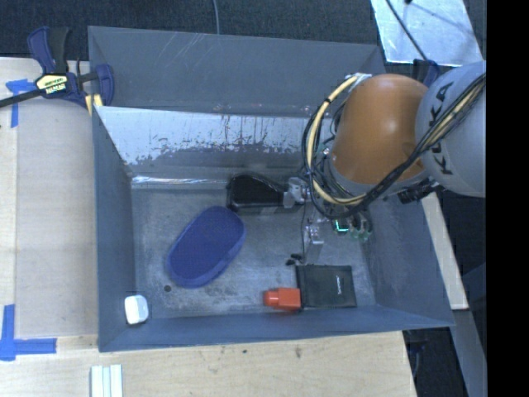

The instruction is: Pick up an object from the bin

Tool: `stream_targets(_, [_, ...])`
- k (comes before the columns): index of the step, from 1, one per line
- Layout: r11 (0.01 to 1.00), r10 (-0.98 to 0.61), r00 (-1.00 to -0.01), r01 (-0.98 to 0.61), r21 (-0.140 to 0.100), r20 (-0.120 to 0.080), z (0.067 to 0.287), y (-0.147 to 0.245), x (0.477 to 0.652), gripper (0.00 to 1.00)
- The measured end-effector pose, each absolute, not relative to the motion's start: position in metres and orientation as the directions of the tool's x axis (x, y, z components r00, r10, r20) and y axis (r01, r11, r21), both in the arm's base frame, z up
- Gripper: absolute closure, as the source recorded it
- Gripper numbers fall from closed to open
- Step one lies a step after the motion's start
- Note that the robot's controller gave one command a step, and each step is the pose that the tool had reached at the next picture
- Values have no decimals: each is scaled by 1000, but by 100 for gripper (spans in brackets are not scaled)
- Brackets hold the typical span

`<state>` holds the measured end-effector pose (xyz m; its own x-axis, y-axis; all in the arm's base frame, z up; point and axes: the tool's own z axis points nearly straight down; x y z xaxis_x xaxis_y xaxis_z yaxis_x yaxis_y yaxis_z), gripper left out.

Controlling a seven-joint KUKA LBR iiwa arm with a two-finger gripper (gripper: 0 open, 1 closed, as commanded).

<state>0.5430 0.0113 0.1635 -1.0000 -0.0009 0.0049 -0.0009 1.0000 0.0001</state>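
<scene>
I see a flat black square pad [327, 286] lying on the floor of the bin [248, 327], close to the near wall and toward its right corner. It lies level, with its edges roughly parallel to that wall. A small orange-red block [283, 298] touches its left edge.

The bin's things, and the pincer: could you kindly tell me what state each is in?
Blue oval case: lying flat, left of centre.
Black block: resting by the back wall.
Black flat pad: lying flat, front right.
Orange block: against the pad's left edge.
White lump: front left corner.
Pincer: over the pad's back edge.
</scene>
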Motion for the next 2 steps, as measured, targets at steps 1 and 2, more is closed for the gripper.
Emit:
stream_targets(1, [1000,-24,-1000,-24,-2,5,66,-52,512,0])
stream_targets(2, [999,51,-999,51,-2,-6,101,-86,510,0])
